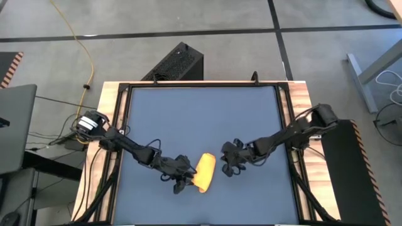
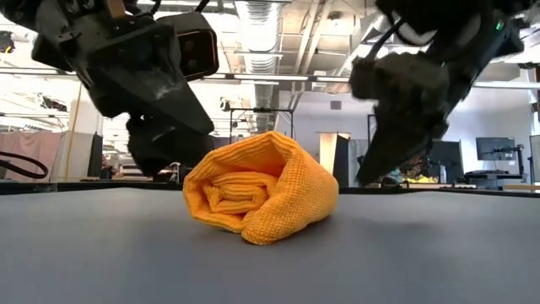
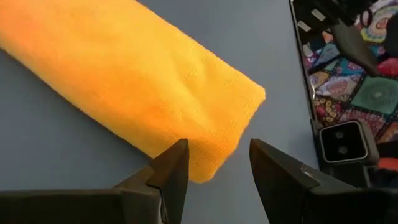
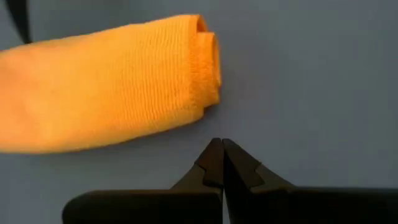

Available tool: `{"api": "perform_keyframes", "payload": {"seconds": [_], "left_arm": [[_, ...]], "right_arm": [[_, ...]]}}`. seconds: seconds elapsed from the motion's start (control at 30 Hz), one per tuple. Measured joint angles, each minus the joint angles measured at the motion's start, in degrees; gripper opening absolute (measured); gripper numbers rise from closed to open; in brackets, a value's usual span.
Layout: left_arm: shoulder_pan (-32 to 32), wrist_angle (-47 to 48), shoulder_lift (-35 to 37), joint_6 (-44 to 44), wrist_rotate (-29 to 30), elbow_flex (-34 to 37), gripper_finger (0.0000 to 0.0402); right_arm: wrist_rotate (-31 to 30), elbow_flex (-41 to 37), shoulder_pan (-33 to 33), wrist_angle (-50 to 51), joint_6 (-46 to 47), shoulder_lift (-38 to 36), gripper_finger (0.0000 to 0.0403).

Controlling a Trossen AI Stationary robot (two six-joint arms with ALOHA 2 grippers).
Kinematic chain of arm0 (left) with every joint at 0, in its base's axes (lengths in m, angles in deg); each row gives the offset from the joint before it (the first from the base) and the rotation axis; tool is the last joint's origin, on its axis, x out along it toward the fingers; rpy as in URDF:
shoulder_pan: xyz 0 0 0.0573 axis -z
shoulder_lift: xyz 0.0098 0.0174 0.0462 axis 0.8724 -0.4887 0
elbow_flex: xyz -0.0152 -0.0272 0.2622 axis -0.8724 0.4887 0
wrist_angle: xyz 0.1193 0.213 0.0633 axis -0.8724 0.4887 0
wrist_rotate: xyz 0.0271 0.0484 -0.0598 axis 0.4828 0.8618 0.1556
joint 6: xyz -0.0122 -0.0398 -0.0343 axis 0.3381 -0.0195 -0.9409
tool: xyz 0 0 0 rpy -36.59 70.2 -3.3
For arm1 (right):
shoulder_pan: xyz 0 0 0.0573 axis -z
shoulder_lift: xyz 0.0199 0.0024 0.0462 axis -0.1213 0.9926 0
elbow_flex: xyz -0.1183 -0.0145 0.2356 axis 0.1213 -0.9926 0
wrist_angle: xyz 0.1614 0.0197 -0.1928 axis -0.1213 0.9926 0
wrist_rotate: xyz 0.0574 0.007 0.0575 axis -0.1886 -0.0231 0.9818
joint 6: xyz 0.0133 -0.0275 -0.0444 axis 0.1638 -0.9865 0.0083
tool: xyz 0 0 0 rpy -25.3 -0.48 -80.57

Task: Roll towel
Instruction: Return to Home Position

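As only wrist views reveal, left gripper (image 3: 217,149) gapes, right gripper (image 4: 219,145) pinches closed beside towel (image 4: 112,84).

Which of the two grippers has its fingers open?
The left gripper: its fingers stand apart near the rolled towel, while the right gripper is shut.

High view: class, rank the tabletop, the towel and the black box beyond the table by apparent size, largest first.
1. tabletop, by far.
2. black box.
3. towel, rolled, between the left gripper and right gripper.
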Motion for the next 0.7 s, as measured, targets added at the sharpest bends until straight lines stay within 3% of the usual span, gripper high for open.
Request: {"api": "perform_keyframes", "payload": {"seconds": [0.17, 0.43, 0.7], "left_arm": [[-3.56, 1.15, 3.78, 7.21, -0.04, -0.06, 0.0158], [-8.57, 7.88, 21.05, 27.02, 8.56, -0.13, 0.0158], [-11.83, 10.14, 40.94, 35.33, 15.33, 11.46, 0.0157]], "right_arm": [[-1.59, 0.02, -0.39, 4.49, -6.78, -8.03, 0.0021], [-8.13, -2.59, 1.84, 1.95, -21.84, -24.01, 0.0022], [0.28, -16.59, 13.31, -13.83, -27.41, -39.33, 0.0022]]}}
